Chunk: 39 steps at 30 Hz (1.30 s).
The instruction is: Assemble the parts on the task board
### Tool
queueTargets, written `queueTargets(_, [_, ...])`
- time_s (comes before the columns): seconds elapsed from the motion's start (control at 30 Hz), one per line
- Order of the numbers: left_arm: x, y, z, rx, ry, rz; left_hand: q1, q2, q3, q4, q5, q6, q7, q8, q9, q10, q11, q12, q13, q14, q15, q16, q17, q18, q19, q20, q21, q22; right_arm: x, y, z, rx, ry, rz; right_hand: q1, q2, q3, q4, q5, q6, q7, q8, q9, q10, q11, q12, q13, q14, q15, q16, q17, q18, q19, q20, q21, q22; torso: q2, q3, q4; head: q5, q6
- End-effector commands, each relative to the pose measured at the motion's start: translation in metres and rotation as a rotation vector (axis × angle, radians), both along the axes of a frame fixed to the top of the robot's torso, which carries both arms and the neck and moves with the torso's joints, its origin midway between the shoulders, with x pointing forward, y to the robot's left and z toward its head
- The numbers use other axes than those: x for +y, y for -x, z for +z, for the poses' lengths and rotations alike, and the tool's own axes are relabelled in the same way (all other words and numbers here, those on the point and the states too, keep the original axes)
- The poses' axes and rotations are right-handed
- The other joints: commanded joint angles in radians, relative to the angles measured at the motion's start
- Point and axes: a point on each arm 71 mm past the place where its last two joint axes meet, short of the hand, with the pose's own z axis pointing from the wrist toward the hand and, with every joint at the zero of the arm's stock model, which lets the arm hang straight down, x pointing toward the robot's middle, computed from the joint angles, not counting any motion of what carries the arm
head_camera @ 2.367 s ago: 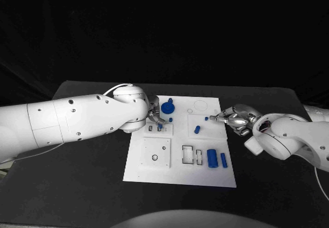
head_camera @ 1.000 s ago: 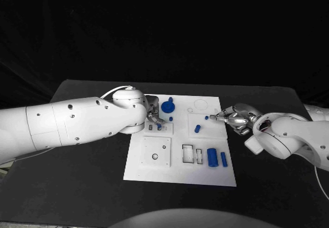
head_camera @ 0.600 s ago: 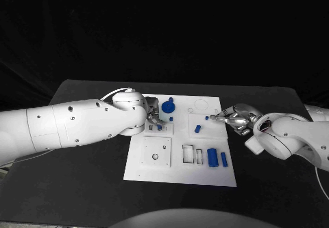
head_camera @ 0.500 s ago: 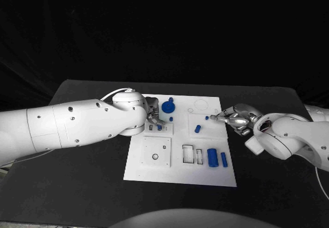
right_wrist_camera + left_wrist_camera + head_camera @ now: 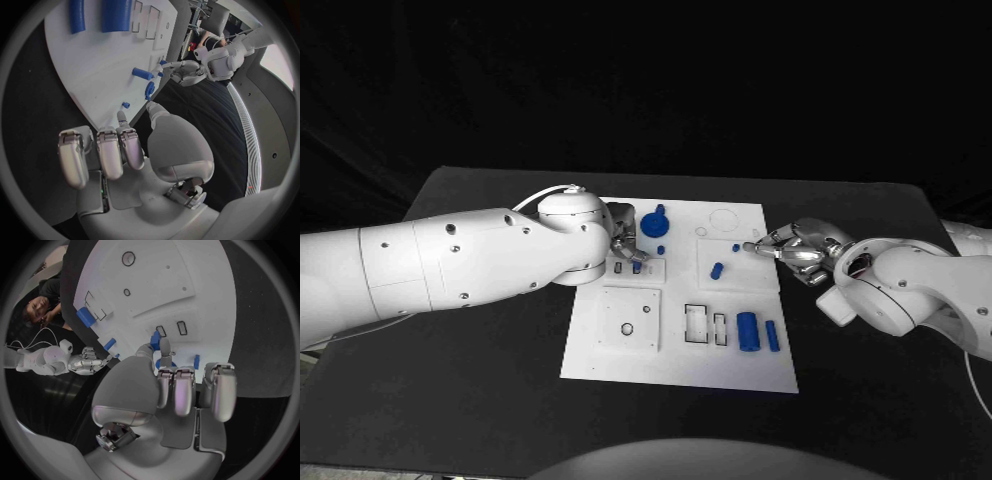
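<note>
My left hand (image 5: 626, 243) sits over the far-left part of the board (image 5: 678, 372), thumb and a finger pinched on a small blue peg (image 5: 154, 340), so that hand is clamped on it. I judge it holds the peg upright to drop it into one of the two small slots (image 5: 170, 329) just beside it. The left wrist view shows that pinch and those slots plainly; from the head view the arm covers most of it, and I only see a bit of blue below the fingers.

My right hand (image 5: 788, 249) waits at the board's right edge, fingers curled in with nothing in them as far as I can tell. A small blue stud (image 5: 734, 248) stands near its fingertips, apart from them in the right wrist view.

Other parts lie loose: a round knob (image 5: 653, 224) at the far side, a short pin (image 5: 715, 270) mid-board, and two cylinders (image 5: 757, 333) near the front right, beside empty rectangular pockets (image 5: 702, 327). The board rests on the black counter (image 5: 473, 400).
</note>
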Motion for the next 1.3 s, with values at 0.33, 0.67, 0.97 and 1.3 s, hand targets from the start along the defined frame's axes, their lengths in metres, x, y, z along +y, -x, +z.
queueTargets(0.33, [0.0094,-0.0016,-0.0011,0.004,-0.085,0.123,0.001,0.010,0.007,0.000,0.004,0.005,-0.009,0.003,0.001,0.104,-0.004,-0.004,0.261,0.102,-0.007,0.003,0.263,-0.015,0.103,-0.007,0.002,0.263,0.0010,0.0004,-0.0003,-0.004,0.004,0.014,0.004,0.010,-0.006,-0.001,-0.003,-0.004,0.001,0.007,-0.001,0.106,0.009,0.003,0.263,0.106,0.009,0.004,0.263,-0.007,0.106,0.009,0.004,0.263,-0.001,-0.0002,0.0002,0.002,-0.002])
queueTargets(0.67, [0.0092,-0.0014,-0.0022,0.017,-0.095,0.116,-0.001,0.009,0.008,0.001,0.004,0.005,-0.008,0.002,0.001,0.104,-0.004,-0.004,0.261,0.102,-0.007,0.003,0.263,-0.015,0.103,-0.007,0.002,0.263,0.0012,0.0003,-0.0007,-0.003,0.004,0.014,0.004,0.010,-0.006,-0.001,-0.003,-0.004,0.001,0.007,-0.001,0.106,0.009,0.003,0.263,0.106,0.009,0.004,0.263,-0.007,0.106,0.009,0.004,0.263,0.000,-0.0002,-0.0005,0.002,-0.002])
queueTargets(0.97, [0.0105,-0.0014,-0.0025,0.022,-0.093,0.117,-0.003,0.009,0.009,0.001,0.004,0.006,-0.008,0.002,0.001,0.104,-0.004,-0.004,0.261,0.102,-0.007,0.003,0.263,-0.015,0.103,-0.007,0.002,0.263,0.0021,0.0003,-0.0011,-0.003,0.003,0.016,0.004,0.010,-0.006,-0.001,-0.003,-0.004,0.001,0.007,-0.001,0.106,0.009,0.003,0.263,0.106,0.009,0.004,0.263,-0.007,0.106,0.009,0.004,0.263,-0.001,0.0006,0.0007,0.000,-0.002])
queueTargets(1.3, [0.0095,-0.0012,-0.0031,0.028,-0.094,0.114,-0.004,0.009,0.009,0.001,0.004,0.006,-0.008,0.002,0.001,0.104,-0.004,-0.004,0.261,0.102,-0.007,0.003,0.263,-0.015,0.103,-0.007,0.002,0.263,0.0029,0.0002,-0.0015,-0.002,0.003,0.017,0.004,0.010,-0.006,-0.001,-0.003,-0.004,0.001,0.007,-0.001,0.106,0.009,0.003,0.263,0.106,0.009,0.004,0.263,-0.007,0.106,0.009,0.004,0.263,-0.001,-0.0003,-0.0014,0.003,-0.002])
